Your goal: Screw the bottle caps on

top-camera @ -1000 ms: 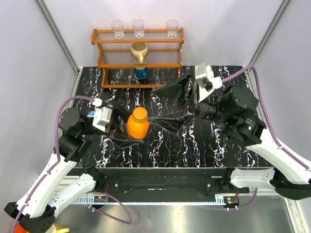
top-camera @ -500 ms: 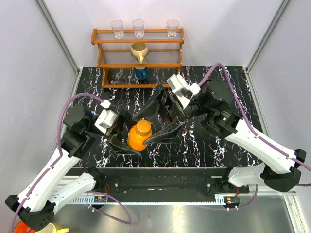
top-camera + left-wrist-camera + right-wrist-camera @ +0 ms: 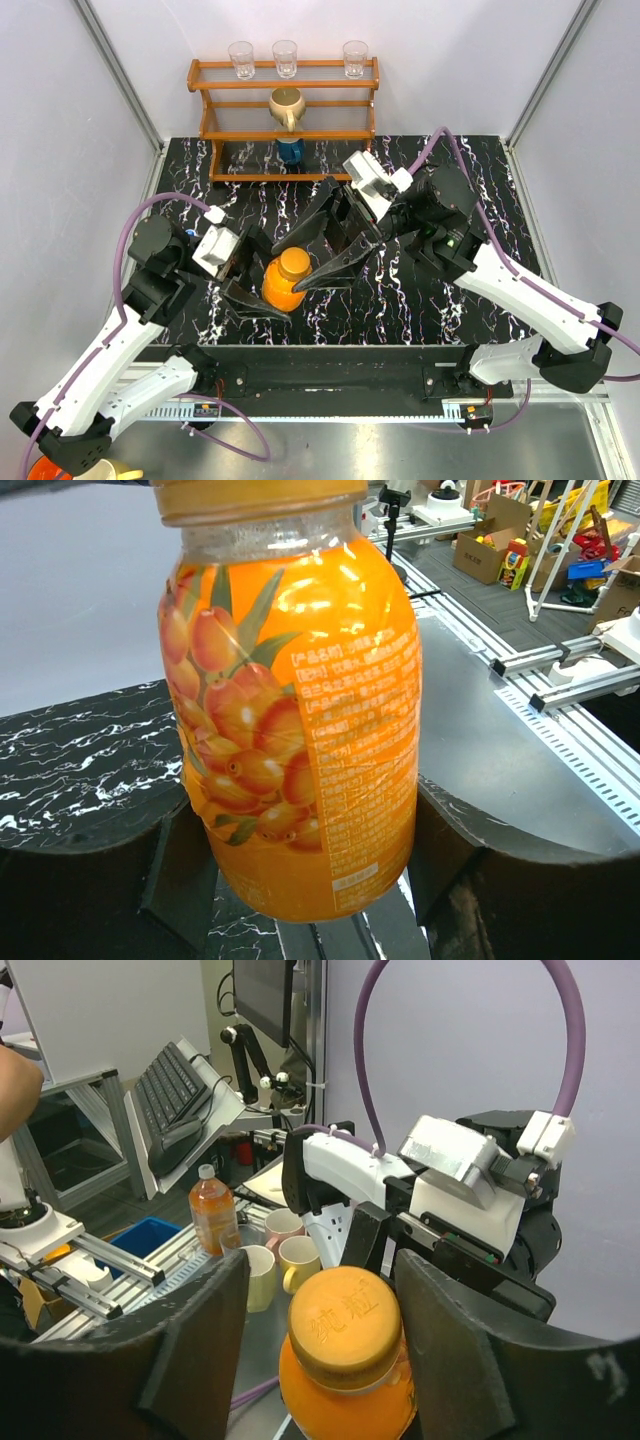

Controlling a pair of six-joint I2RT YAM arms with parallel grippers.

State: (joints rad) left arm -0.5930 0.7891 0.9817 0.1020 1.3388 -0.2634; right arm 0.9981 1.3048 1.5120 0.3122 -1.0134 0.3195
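Note:
The small orange bottle is tilted between the fingers of my left gripper, which is shut on its lower body. In the left wrist view the bottle fills the frame with a black finger on each side of it. The orange cap sits on the bottle's neck. My right gripper is open and straddles the cap, with a gap on each side of it. The white cap and the clear bottle are out of view.
A wooden rack stands at the back with three clear glasses, a brass-coloured jug and a dark blue container. Grey walls close in the left and right sides. Mugs and a tea bottle stand beyond the table.
My right arm has swung in from the back right and brought its open fingers over the cap. My left gripper has kept hold of the bottle and tilted it slightly.

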